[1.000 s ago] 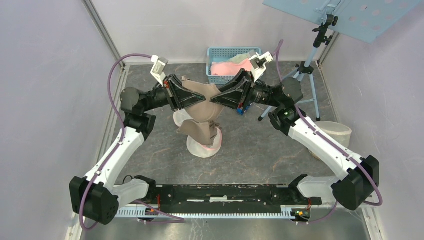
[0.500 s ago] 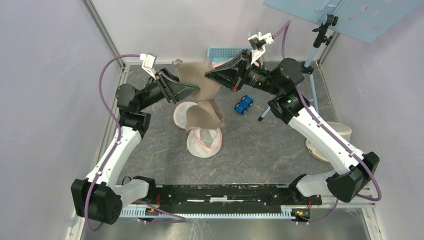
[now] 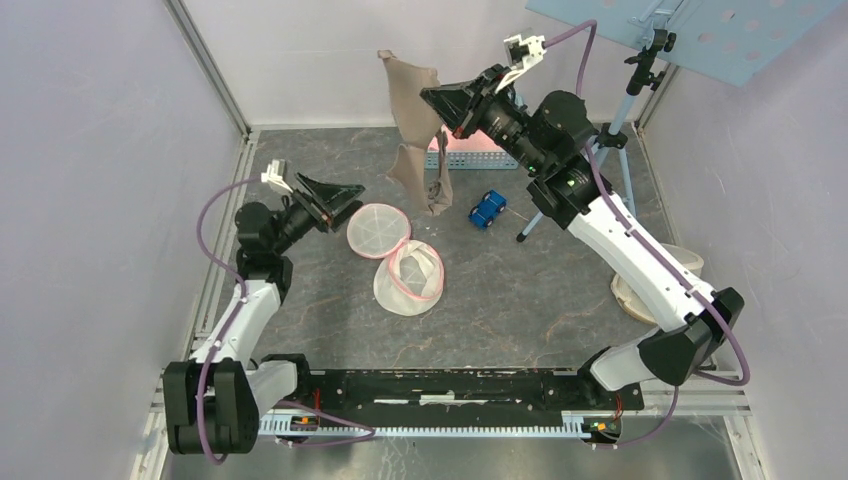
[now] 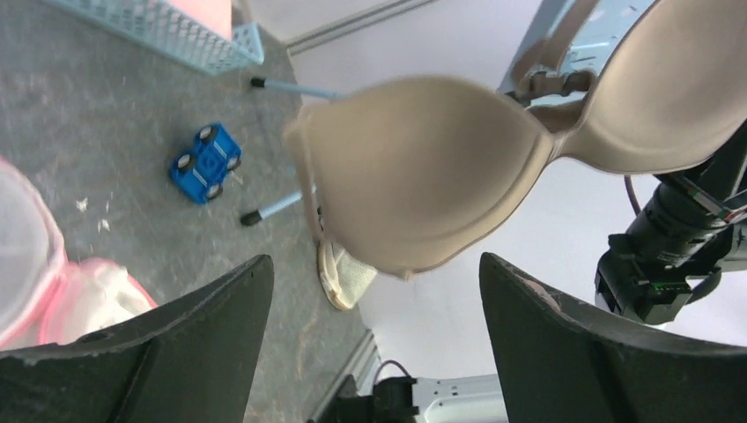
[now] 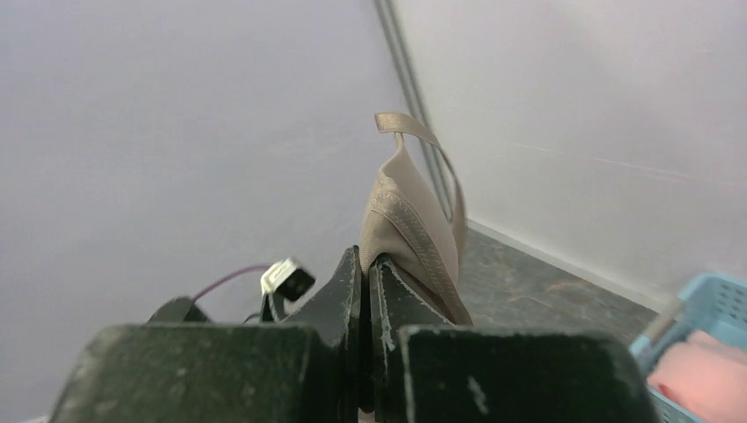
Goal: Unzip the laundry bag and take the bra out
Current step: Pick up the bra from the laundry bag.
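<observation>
- While the right hand (image 5: 367,257) is high up near the back wall (image 3: 320,60), its jaws are pressed together on the band of the bra (image 3: 412,110). The bra hangs in the air over the back edge of the surface (image 3: 520,300).
- The left hand (image 3: 345,192) sits low at the left with its jaws wide apart, gripping nothing. It is well apart from the bra, and its tips are just beside the bag (image 3: 400,260).
- The bag lies unzipped mid-surface, its two round pink-rimmed mesh halves touching. Bare surface runs from it to the near edge and to the right.
- The top view shows the bra nearly edge-on, as a folded hanging strip.
- The left wrist view looks up at both of the bra's cups, full and rounded.
- The right wrist view gives only the band and a strap loop rising above the closed fingers.
- A blue car (image 3: 487,209) stands on the surface just right of the bra's lower end.
- The basket (image 4: 181,37), with pink cloth in it, sits at the back. From above it is largely hidden behind the bra and the right arm, while both wrist views show a corner of it.
- A tripod (image 3: 612,135) stands at the back right, with one leg ending near the car.
- A pale round tub (image 3: 682,262) sits at the right edge, partly under the right arm.
</observation>
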`<state>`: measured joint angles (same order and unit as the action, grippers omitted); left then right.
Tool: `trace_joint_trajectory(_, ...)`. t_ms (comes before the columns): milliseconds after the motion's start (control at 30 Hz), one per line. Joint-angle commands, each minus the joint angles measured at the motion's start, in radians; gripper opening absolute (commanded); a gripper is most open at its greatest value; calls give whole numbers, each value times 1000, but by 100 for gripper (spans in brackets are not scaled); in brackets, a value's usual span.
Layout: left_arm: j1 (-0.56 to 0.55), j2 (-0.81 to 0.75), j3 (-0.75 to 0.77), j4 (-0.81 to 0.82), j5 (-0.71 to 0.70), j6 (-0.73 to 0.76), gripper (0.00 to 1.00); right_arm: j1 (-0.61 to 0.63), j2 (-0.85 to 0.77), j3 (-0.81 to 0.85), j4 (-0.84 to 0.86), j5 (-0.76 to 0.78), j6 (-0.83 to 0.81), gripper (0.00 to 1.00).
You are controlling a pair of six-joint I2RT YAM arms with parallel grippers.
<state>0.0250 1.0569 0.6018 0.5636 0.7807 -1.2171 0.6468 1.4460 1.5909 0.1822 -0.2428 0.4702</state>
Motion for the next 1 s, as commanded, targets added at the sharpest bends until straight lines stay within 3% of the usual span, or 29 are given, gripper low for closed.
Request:
trace_joint_trajectory(0,-78,7,-102,171,-27,-162,96,-1,25,64,-26,187,5,0)
trace_joint_trajectory(33,-112,3,-113,186,-43,-158,100,-1,31,65,-36,209,17,0)
trace_joint_trajectory(233,-223,110,-24,291,-51,-128,100,-1,75,77,-42,237,100,0)
trace_joint_trajectory(433,-261,241,109,60,-210,-18,99,3,153,176,-92,303,142,0)
trace_joint_trajectory(500,-266,271,134,-26,-266,14,95,3,168,195,-93,314,148,0)
trace_joint_trajectory(567,-267,299,131,-40,-286,10,94,5,178,207,-91,319,153,0)
trace_joint_trajectory(633,-267,331,105,42,-270,-23,99,5,186,216,-89,323,154,0)
trace_joint_trajectory(767,-272,456,91,381,-214,-120,100,5,204,237,-90,326,173,0)
trace_joint_trajectory(967,-311,609,200,557,-228,-216,100,5,226,260,-88,332,204,0)
